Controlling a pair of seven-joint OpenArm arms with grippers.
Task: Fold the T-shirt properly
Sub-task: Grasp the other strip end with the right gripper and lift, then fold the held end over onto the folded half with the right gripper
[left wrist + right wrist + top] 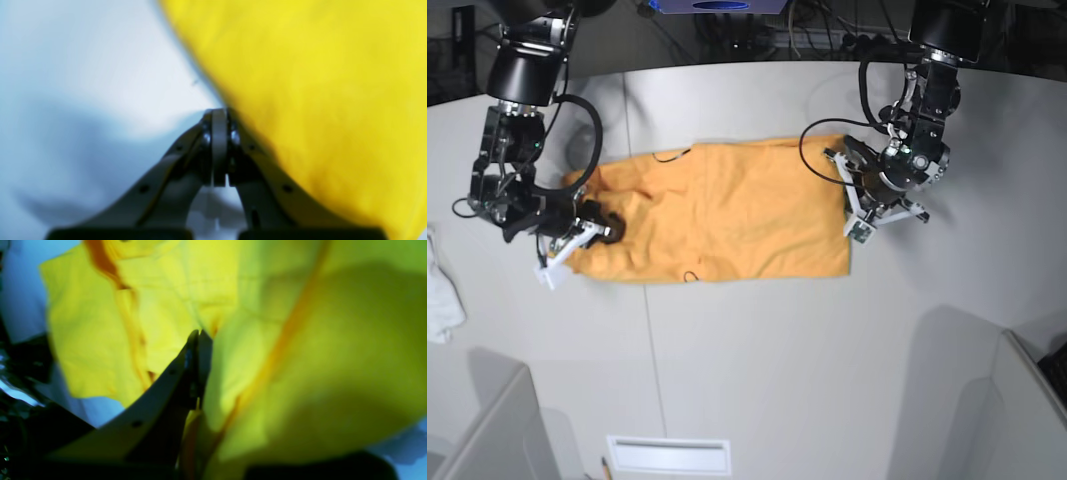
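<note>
The T-shirt [727, 210] lies on the grey table [777, 360] as a long orange band folded lengthwise; it looks yellow in both wrist views. My left gripper [848, 200] is at the band's right edge. In the left wrist view its jaws [218, 115] are pressed together right at the cloth's edge [317, 100]. My right gripper [610, 228] is over the band's left end. In the right wrist view its jaws [198, 336] are shut with cloth [300, 356] draped over one finger and bunched up around it.
A small white cloth [442, 295] lies at the table's left edge. A white slot [667, 455] sits at the front edge. Grey partition walls stand at the front left [487, 430] and front right [987, 400]. Cables hang from both arms.
</note>
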